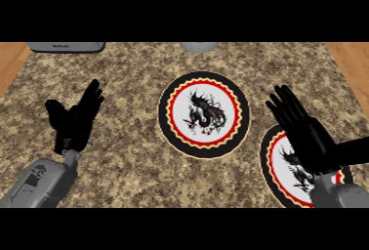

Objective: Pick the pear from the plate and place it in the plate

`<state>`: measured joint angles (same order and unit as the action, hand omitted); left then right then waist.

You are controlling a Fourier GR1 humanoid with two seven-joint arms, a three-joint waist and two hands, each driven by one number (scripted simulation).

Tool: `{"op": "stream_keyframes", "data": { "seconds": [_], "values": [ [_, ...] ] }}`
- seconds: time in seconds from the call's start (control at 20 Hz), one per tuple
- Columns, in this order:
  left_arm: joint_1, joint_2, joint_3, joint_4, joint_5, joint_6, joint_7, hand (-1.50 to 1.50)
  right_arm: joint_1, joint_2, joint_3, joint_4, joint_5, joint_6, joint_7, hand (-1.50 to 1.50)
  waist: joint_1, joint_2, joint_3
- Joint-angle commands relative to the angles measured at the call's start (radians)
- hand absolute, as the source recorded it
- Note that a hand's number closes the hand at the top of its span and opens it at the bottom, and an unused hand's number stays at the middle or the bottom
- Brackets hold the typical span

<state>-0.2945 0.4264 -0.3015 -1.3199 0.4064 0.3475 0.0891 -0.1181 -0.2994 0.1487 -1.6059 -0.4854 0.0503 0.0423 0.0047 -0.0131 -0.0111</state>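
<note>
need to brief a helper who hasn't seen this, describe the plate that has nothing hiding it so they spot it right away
On the speckled granite counter, look at the middle, between the left hand and right hand. The centre plate has a black scalloped rim, red ring and dark dragon-like figure on white. Its twin, the right plate, is partly hidden under the right hand and forearm; this one shows whole.

Two round plates, white centres with a dark dragon motif, ringed by red scalloped bands and black rims. One plate (204,114) flat at mid-worktop, fully visible. Second plate (282,168) flat near the worktop's right front corner, partly hidden. Pear not visible.
</note>
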Motion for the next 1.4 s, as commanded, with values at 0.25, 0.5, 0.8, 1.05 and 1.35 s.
{"op": "stream_keyframes", "data": {
  "seconds": [0.25, 0.5, 0.8, 1.05, 1.35],
  "values": [
    [0.084, 0.060, 0.006, -0.036, -0.061, -0.039, -0.145, 0.00, -0.062, 0.094, -0.452, 0.209, -0.395, -0.257, 0.106, 1.50, 0.005, 0.023, 0.016],
    [0.146, 0.047, -0.017, -0.032, -0.053, -0.098, -0.210, 0.00, -0.084, 0.050, -0.498, 0.345, -0.135, -0.614, 0.049, -1.50, 0.030, 0.023, 0.009],
    [0.205, 0.008, 0.018, 0.011, -0.076, -0.122, -0.294, 0.00, -0.071, 0.111, -0.410, 0.277, 0.013, -0.774, -0.049, -1.50, -0.003, 0.013, 0.010],
    [0.226, 0.046, 0.066, -0.006, -0.078, -0.165, -0.280, 0.00, 0.106, -0.001, -0.366, 0.077, 0.068, -0.851, 0.170, -1.50, -0.014, 0.010, 0.010],
    [0.250, 0.029, 0.057, -0.039, -0.094, -0.164, -0.288, 0.00, 0.186, -0.211, -0.253, 0.079, 0.110, -0.709, 0.438, -1.50, -0.006, 0.010, 0.010]
  ]
}}
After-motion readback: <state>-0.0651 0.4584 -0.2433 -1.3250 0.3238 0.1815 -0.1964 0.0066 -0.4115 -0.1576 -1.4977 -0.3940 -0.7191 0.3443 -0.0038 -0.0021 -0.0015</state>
